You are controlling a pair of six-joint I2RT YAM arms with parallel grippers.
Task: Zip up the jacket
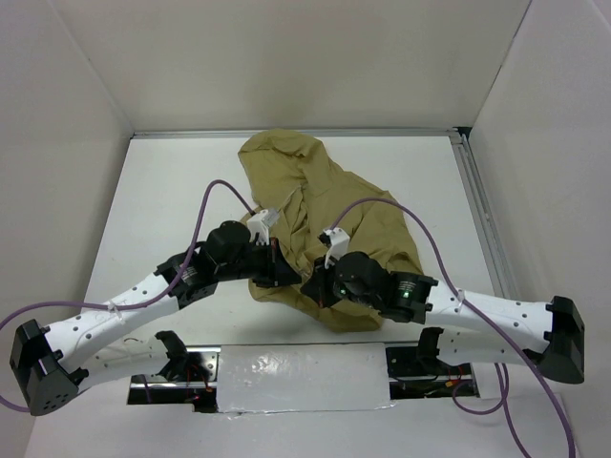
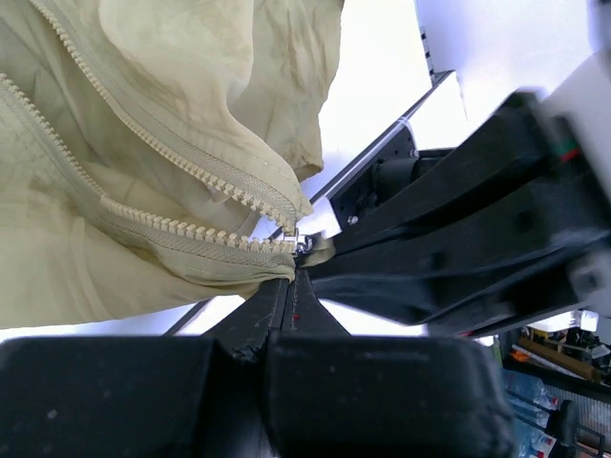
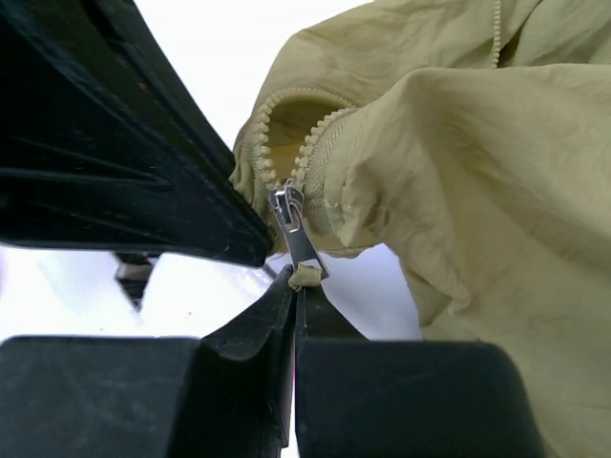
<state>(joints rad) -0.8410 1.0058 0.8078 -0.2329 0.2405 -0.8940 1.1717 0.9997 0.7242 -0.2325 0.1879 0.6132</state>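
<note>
The khaki jacket [image 1: 315,196] lies crumpled in the middle of the white table. Its two zipper rows [image 2: 162,153] run apart and meet at the metal slider [image 2: 304,245] at the hem. My left gripper [image 1: 284,271] is shut on the hem edge of the jacket [image 2: 143,229] just below the slider, seen in the left wrist view [image 2: 289,279]. My right gripper [image 1: 311,286] is shut on the small fabric tab [image 3: 305,277] at the end of the metal zipper pull [image 3: 298,239]. The two grippers sit tip to tip at the jacket's near edge.
White walls enclose the table on three sides. A metal rail [image 1: 482,219] runs along the right edge. A taped panel [image 1: 296,377] and open slots lie at the near edge between the arm bases. Purple cables [image 1: 215,191] loop over both arms.
</note>
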